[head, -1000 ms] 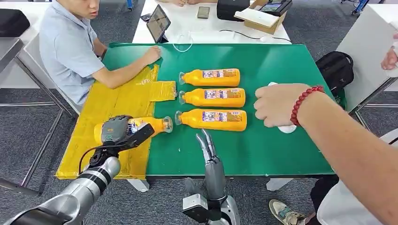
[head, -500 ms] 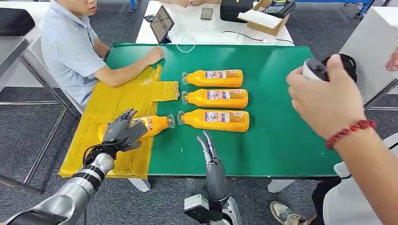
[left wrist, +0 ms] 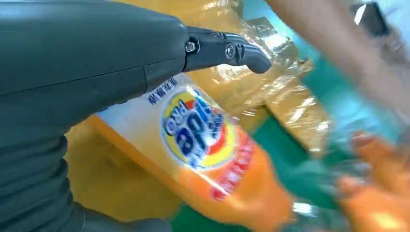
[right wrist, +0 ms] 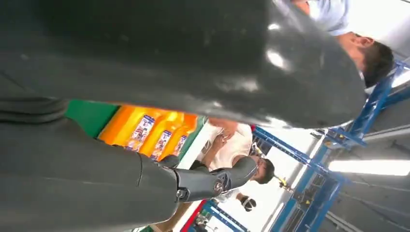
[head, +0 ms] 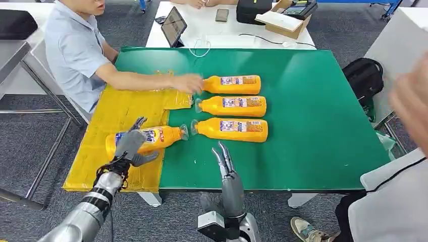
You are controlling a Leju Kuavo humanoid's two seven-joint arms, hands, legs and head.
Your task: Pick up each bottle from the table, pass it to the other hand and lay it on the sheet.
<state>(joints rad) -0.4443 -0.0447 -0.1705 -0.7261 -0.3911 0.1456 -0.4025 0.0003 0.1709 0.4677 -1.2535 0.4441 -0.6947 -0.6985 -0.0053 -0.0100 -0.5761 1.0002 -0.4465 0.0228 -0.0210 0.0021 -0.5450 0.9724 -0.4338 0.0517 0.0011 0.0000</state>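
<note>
Since a second ago the left hand (head: pixel 130 146) has let go of the bottle on the sheet (head: pixel 149 137) and drawn back toward the near edge; its fingers are now spread and hold nothing, and they hover above the bottle, clear of it. That bottle lies on its side, base on the yellow sheet (head: pixel 121 113), cap over the green bench (head: pixel 303 101). The seated person's arm (head: pixel 151 80) has reached right across the sheet, with its hand at the cap of the far bottle (head: pixel 233 84). The middle bottle (head: pixel 232 105) and near bottle (head: pixel 231 129) lie side by side just right of the sheet. The right hand (head: pixel 223 160) hovers at the near edge, fingers straight and together, holding nothing. At far right, a blurred second person's hand (head: pixel 411 101) has lifted off the bench.
</note>
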